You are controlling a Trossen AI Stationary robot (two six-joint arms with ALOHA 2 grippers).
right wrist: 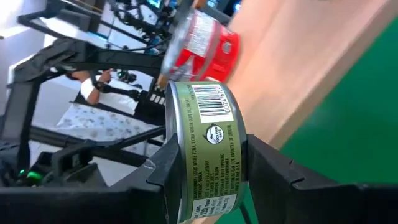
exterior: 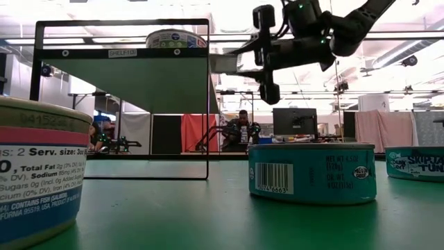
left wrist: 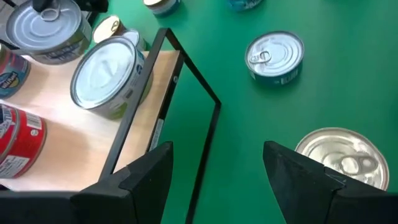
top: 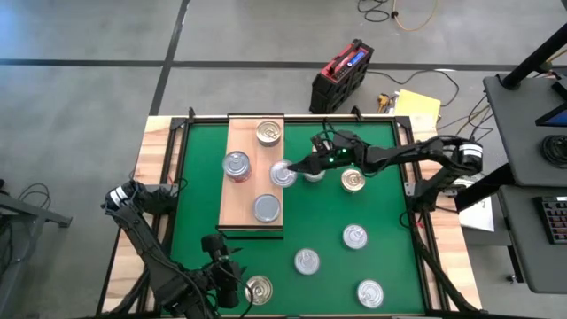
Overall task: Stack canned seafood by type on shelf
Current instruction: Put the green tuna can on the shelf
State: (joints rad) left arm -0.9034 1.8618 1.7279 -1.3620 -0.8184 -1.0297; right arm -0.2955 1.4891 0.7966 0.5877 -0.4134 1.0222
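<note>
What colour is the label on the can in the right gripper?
Olive green with a white barcode patch, on the can in the right gripper; clearest in the right wrist view.

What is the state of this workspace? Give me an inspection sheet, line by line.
Surface: green mat, flat, no spills seen.
Job's things: shelf carries three cans, among them a red-labelled can. Several loose cans stand upright and scattered on the mat.
Clutter: nothing seen on the mat besides cans.
Hands: right hand is shut on a green-labelled can, held upright at the shelf's right edge. Left hand is open and empty at the near edge, beside a gold-lidded can.
Cables: loose cables on the floor beyond the table, none on the mat.
Surroundings: red and black case on the floor; a person far behind.
</note>
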